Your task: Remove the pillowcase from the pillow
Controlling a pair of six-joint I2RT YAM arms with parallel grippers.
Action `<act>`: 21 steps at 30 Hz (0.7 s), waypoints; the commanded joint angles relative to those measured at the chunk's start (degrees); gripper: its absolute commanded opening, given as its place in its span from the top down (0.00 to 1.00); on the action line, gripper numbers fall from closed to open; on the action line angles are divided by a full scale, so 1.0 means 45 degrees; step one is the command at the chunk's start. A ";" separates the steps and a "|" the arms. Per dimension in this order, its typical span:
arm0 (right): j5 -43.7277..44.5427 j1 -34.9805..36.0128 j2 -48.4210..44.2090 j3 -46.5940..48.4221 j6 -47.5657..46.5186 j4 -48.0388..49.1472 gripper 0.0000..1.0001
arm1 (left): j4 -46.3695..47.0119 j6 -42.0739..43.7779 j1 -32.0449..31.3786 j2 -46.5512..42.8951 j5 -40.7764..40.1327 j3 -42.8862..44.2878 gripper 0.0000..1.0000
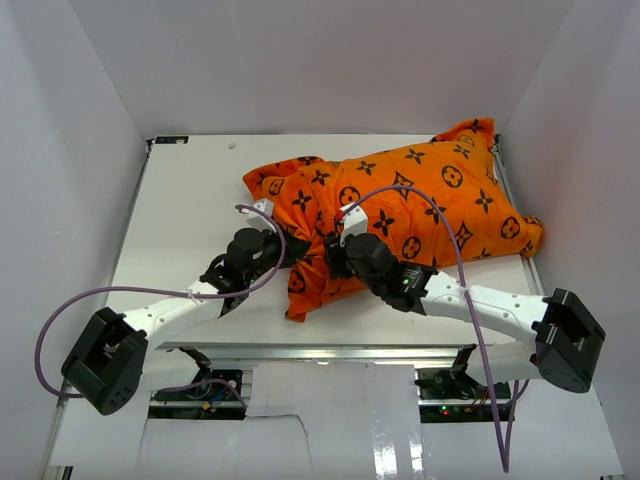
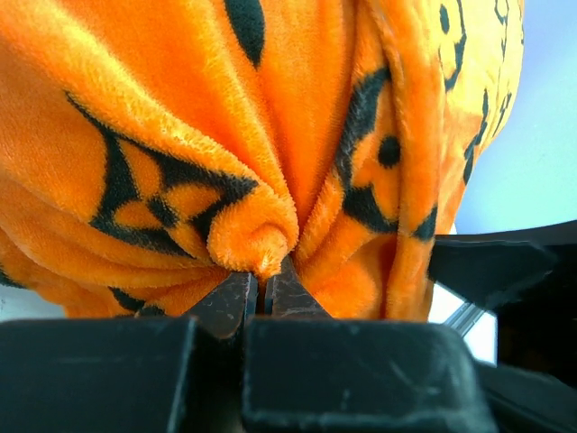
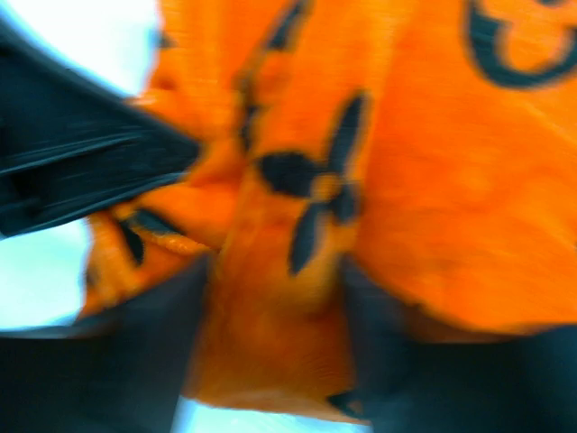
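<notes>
Walls (image 1: 80, 100) of plain white panel on three sides, flat and matte. Below them, white worktop (image 1: 190, 200), smooth and rectangular.

Across that worktop, the pillowcase (image 1: 440, 200): bright orange plush with a short, velvety pile, printed in black with four-petal flowers, pointed diamonds and ringed circles. Lies sprawled from the back right corner down toward the middle of the near edge. Plump and rounded on the right, where filled out; slack, creased and bunched into deep folds on the left and at the near tip. Holds the pillow wholly wrapped inside, hidden from all three views and shown only by the bulge.

Next in size, the white-shelled left arm (image 1: 160, 315) and right arm (image 1: 500, 305), black at the joints, reaching in from the near corners. Meet at the crumpled left part of the cover, wrists close together.

Thin purple cable (image 1: 45, 350), glossy, looping out from the left base; another arcing over the right wrist.

Then the left claw (image 2: 259, 287): black, wedge-tipped, closed tight with a small nub of orange pile pinched at its tips, gathers fanning out from that pinch. Last, the right claw (image 3: 275, 271): black, badly blurred, spread wide with one finger on each side of a thick ridge of orange cloth. Touching that ridge or just clear of it, not tellable through the blur.
</notes>
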 commanded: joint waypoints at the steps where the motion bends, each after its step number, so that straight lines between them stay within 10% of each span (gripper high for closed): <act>1: 0.2527 0.0125 0.0710 -0.0061 0.1096 -0.0712 0.46 | 0.0655 -0.0230 -0.0055 -0.0345 -0.0213 -0.0111 1.00; 2: 0.3000 0.0125 0.0771 0.0057 0.1234 -0.1277 0.57 | 0.0655 -0.0230 -0.0055 -0.0404 -0.0215 -0.0112 1.00; 3: 0.3642 0.0125 0.0791 0.0136 0.1371 -0.1573 0.92 | 0.0617 -0.0172 -0.0055 -0.0443 -0.0660 -0.0131 1.00; 21: 0.5660 -0.1671 -0.2997 -0.2207 0.3146 -0.1908 0.92 | -0.2763 -0.0075 0.0784 0.0727 -0.5526 0.0591 1.00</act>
